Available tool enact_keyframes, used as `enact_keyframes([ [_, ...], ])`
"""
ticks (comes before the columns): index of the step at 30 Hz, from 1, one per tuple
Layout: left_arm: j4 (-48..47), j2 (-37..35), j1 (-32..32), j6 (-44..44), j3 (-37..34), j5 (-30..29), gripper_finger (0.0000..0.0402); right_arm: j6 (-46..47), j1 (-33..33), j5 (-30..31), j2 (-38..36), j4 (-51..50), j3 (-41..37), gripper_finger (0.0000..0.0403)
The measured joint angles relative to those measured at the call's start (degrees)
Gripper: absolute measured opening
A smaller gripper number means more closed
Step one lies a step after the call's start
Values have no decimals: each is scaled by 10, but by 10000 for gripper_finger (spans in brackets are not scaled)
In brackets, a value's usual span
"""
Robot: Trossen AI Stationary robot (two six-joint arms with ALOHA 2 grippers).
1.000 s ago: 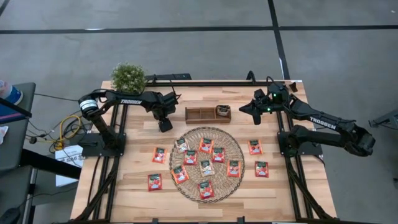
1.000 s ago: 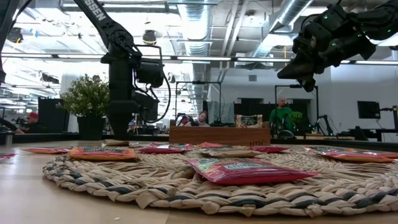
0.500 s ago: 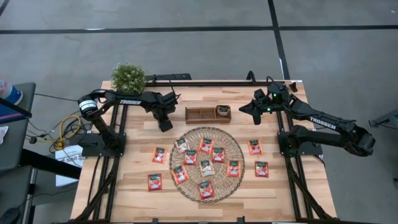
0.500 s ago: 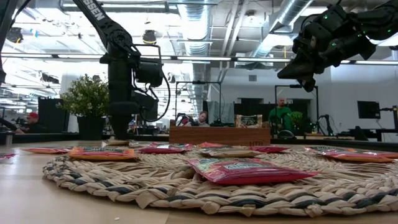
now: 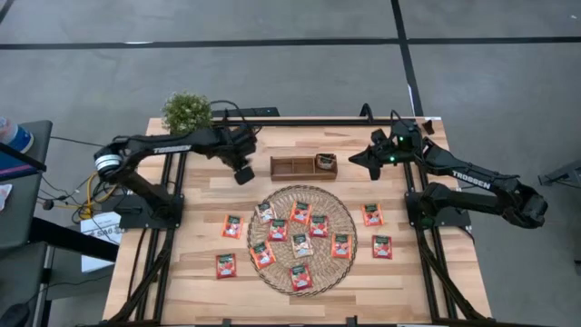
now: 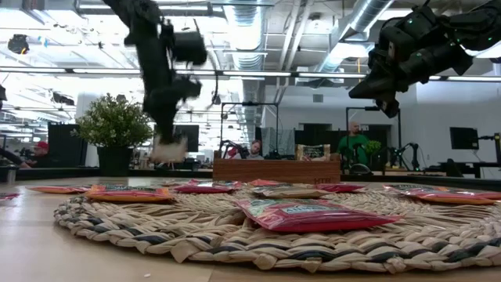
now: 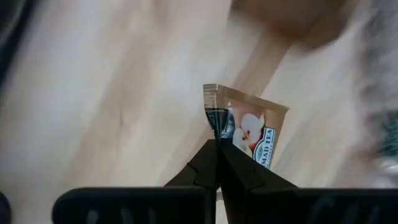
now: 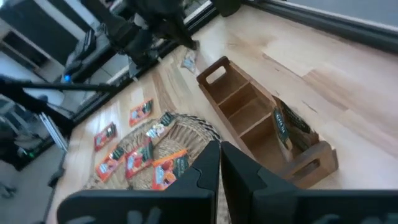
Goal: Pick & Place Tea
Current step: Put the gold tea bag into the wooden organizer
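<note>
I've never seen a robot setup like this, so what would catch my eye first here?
Probably the round woven mat mid-table, strewn with red-orange tea sachets, more lying on the wood either side. Next, the left gripper, lifted above the table beside the wooden tray, its fingers pinching a pale beige sachet. The right gripper waits shut past the tray's other end.

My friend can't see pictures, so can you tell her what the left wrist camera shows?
The left pincer is shut on the corner of a pale beige tea sachet with an apple picture, holding it above the blurry wooden table.
</note>
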Motion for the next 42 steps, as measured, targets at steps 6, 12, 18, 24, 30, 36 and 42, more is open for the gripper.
enact_keyframes([
  [6, 42, -21, -60, 22, 104, -10, 0, 62, 19, 0, 0, 68, 0, 8],
  [12, 124, 4, -128, 75, 177, -57, 0, 54, 79, 2, 8, 196, 0, 8],
  [18, 171, 59, -163, 98, 229, -88, 0, 50, 125, 46, 43, 212, 26, 37],
  [24, 174, 118, -177, 106, 277, -107, 0, 20, 135, 50, 97, 211, 57, 94],
  [30, 175, 140, -189, 107, 289, -109, 0, 3, 127, 54, 151, 212, 89, 135],
  [36, 176, 141, -193, 107, 289, -109, 0, -14, 123, 58, 206, 211, 123, 154],
  [42, 170, 141, -192, 107, 289, -111, 0, -26, 123, 41, 244, 209, 159, 157],
])
